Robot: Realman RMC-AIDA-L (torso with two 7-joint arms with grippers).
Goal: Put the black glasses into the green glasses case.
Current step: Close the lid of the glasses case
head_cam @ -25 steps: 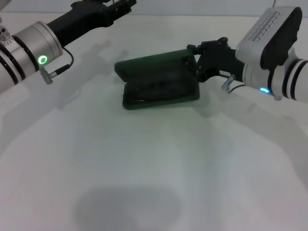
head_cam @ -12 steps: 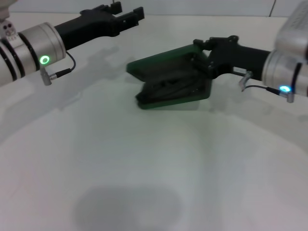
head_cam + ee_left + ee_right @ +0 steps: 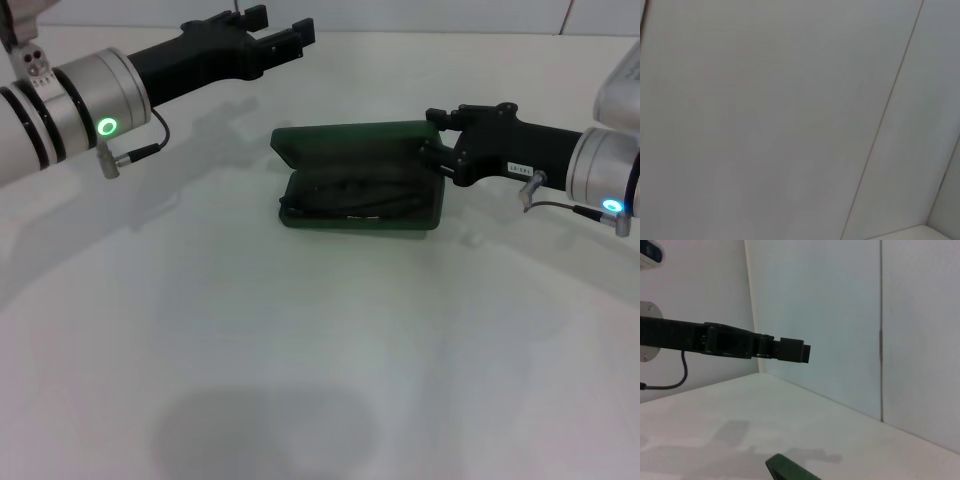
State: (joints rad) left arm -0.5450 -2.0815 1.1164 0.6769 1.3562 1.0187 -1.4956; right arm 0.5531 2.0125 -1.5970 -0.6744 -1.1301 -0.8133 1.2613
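One dark green hard clamshell glasses case [image 3: 358, 180] lies open on the white table [image 3: 300, 350] — one pair of thin black wire-frame glasses [image 3: 350, 197] inside. Right gripper [image 3: 432, 152] at the case's right end, grip unclear; left gripper [image 3: 285, 28] raised, fingers parted, empty.

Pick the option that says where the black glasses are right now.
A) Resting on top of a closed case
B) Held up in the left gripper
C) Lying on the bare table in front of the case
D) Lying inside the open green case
D: in the head view the black glasses lie in the lower half of the green glasses case, whose lid stands open behind them.
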